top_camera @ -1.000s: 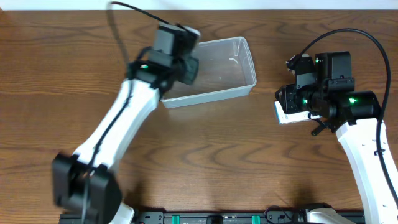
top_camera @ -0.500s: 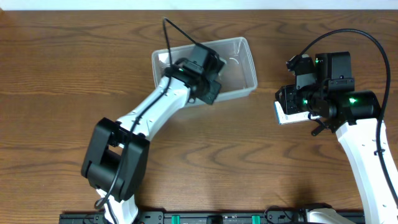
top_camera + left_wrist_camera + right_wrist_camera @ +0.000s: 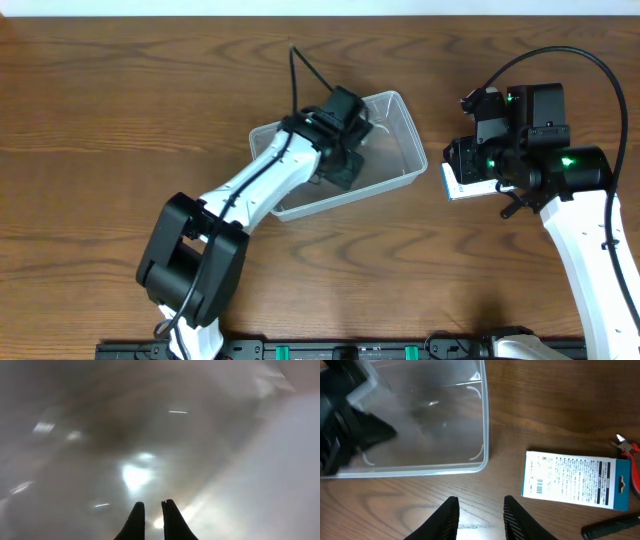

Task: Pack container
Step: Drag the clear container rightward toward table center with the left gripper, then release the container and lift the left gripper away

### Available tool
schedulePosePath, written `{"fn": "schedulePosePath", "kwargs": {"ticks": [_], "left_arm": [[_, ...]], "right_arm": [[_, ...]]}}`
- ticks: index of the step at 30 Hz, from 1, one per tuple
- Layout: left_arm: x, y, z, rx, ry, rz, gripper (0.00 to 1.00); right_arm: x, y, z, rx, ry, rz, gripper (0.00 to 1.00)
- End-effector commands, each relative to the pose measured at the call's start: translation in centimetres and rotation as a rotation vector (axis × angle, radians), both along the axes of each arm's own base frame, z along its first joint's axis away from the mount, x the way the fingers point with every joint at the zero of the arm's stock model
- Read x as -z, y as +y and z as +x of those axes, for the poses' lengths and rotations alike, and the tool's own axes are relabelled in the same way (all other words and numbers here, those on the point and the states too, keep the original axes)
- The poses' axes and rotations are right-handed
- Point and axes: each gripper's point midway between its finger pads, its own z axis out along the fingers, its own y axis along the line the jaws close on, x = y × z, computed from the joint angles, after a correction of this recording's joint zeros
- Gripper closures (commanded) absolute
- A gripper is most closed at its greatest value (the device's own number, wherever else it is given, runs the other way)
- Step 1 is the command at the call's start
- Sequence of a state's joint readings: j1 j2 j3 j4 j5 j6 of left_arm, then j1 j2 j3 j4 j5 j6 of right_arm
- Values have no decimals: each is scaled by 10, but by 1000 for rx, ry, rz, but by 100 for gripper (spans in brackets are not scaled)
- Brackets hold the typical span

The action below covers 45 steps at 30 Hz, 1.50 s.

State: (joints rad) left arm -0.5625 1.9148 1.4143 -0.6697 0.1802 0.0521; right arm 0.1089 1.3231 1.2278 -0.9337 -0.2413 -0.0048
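Hovering inside the container (image 3: 413, 130), the left gripper (image 3: 347, 138) sits near its middle, arm reaching in over the left end. In the left wrist view the fingers (image 3: 136, 519) are drawn close together with only a narrow slit between the tips. That view is smeared with motion and glare off clear plastic, so I cannot tell whether they pinch anything.

The right gripper (image 3: 480, 515) is partly open with nothing between its fingers. It hangs over bare wood just outside the container's right-hand corner (image 3: 484, 420).

Container: clear tub, rounded corners, rim all round. It lies skewed on the table (image 3: 100, 120), right end angled toward the right arm. Nothing packed can be made out through its walls.

Right of the container, apart from it, a blue-and-white box (image 3: 572, 480) lies flat with its printed label up. Beyond the box, farther from the container, are red-handled pliers (image 3: 631, 462), partly cut off by the frame edge. A dark tool handle (image 3: 612, 527) lies below the box.

Surface: dark brown wood with strong grain and some sheen. Past the container's far side, a pale strip (image 3: 320, 6) borders the table edge. On the near side, a black rail with green fittings (image 3: 340, 351) carries the arm bases.
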Motion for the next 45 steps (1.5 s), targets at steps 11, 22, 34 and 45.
{"fn": "schedulePosePath", "kwargs": {"ticks": [11, 22, 34, 45], "left_arm": [[-46, 151, 93, -661, -125, -12, 94], [-47, 115, 85, -582, -80, -97, 94], [-48, 114, 89, -587, -120, -67, 94], [-22, 122, 93, -600, -59, -61, 94]], "right_arm": [[-5, 2, -1, -23, -11, -14, 67], [-6, 1, -2, -35, -16, -25, 67], [-6, 1, -2, -35, -16, -25, 67], [-8, 1, -6, -35, -16, -25, 67]]}}
